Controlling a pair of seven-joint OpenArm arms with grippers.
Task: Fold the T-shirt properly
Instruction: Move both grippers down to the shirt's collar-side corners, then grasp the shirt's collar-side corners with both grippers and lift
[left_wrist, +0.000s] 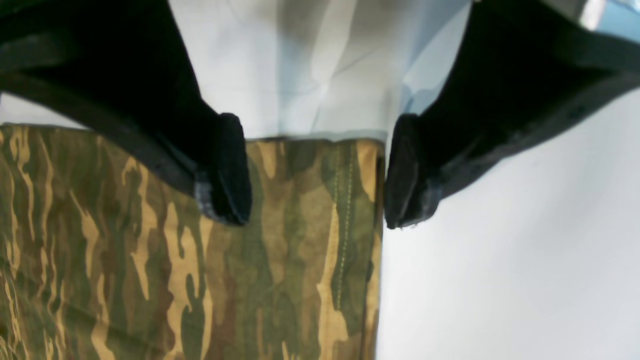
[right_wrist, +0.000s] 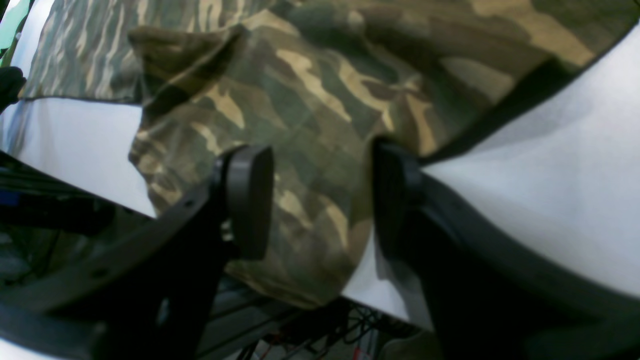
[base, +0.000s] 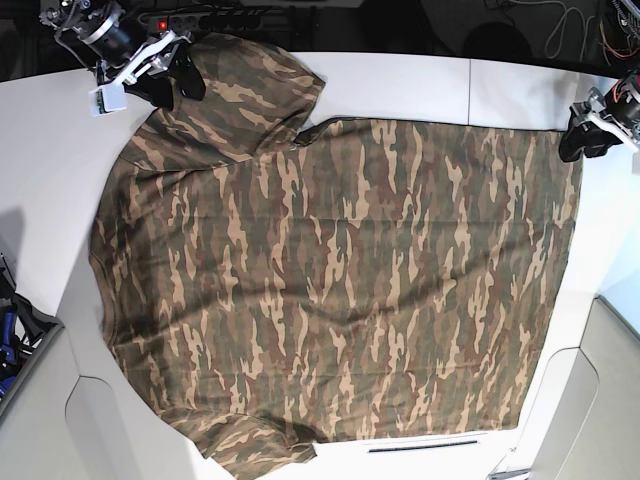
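Close view past right gripper, black jaws apart, one each side of camouflage T-shirt sleeve. No cloth pinched between pads; whether pads touch cloth cannot tell. Sleeve rumpled, creased near its upper left, end hanging past white table edge. More shirt spreads flat beyond sleeve. Below table edge, dark frame and tangled cables, blurred.

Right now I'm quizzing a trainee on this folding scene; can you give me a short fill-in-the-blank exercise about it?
1. The T-shirt has a ____ pattern.
2. The table under it is ____ in colour.
3. The left pincer stands ____ over the shirt's hemmed corner.
4. Between the right pincer's pads lies a ____ of the shirt.

Missing words: camouflage; white; open; sleeve
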